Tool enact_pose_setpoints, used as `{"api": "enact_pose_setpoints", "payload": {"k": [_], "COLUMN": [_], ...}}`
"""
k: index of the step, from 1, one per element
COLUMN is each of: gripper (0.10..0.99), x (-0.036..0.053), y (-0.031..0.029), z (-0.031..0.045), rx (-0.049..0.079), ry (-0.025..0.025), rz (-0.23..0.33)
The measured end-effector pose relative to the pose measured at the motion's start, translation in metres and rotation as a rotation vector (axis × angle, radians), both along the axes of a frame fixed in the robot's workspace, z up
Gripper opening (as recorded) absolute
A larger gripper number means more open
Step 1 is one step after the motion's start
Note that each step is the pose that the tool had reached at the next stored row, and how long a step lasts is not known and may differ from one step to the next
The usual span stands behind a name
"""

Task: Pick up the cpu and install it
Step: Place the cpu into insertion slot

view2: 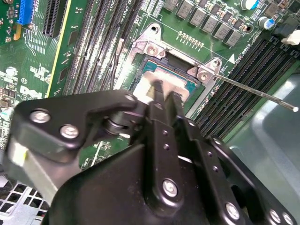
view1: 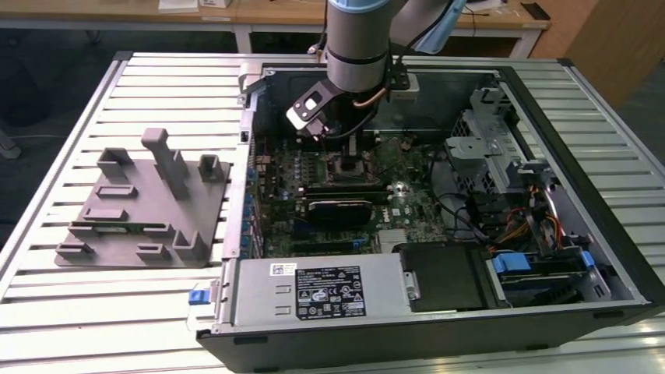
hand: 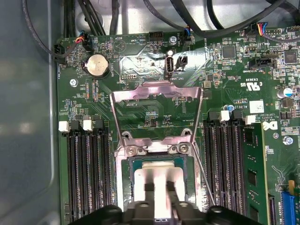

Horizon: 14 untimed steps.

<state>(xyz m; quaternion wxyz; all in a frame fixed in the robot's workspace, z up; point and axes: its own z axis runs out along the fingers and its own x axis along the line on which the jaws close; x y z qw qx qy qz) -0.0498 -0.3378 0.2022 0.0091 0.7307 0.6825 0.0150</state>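
The cpu (hand: 157,174) lies flat in the motherboard socket (hand: 123,187), its shiny silver top with a greenish rim showing in both wrist views (view2: 174,80). My gripper (hand: 160,190) stands right over the cpu's top, and its two thin fingers (view2: 159,96) are drawn close together, much narrower than the chip. Whether the tips press on the metal I cannot tell. In the exterior view the gripper (view1: 335,142) hangs inside the open computer case above the socket (view1: 348,167).
The socket's metal load plate (hand: 157,112) is swung open and its thin lever rod (view2: 253,91) sticks out sideways. Memory slots (hand: 86,178) flank the socket. A grey fixture plate (view1: 140,206) sits at the exterior view's left, outside the case (view1: 582,86).
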Motion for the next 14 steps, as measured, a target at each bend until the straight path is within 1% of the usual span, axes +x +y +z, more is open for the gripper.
{"api": "enact_pose_setpoints", "payload": {"k": [2, 3, 4, 8, 9, 10, 11, 14], "gripper": [0.173, 0.173, 0.114, 0.106, 0.106, 0.106, 0.106, 0.106], "x": [0.0, 0.0, 0.0, 0.0, 0.0, 0.0, 0.0, 0.0], "y": [0.0, 0.0, 0.0, 0.0, 0.0, -0.0001, -0.0002, -0.0004], "z": [0.0, 0.0, 0.0001, 0.0001, 0.0, 0.0, -0.0002, -0.0009], "rx": [0.0, 0.0, 0.0, 0.0, 0.0, 0.0, 0.0, 0.0], "ry": [0.0, 0.0, 0.0, -0.0002, -0.0015, -0.0045, -0.0062, -0.0072], "rz": [0.0, 0.0, 0.0, 0.0, 0.0, 0.0, 0.0, 0.0]}}
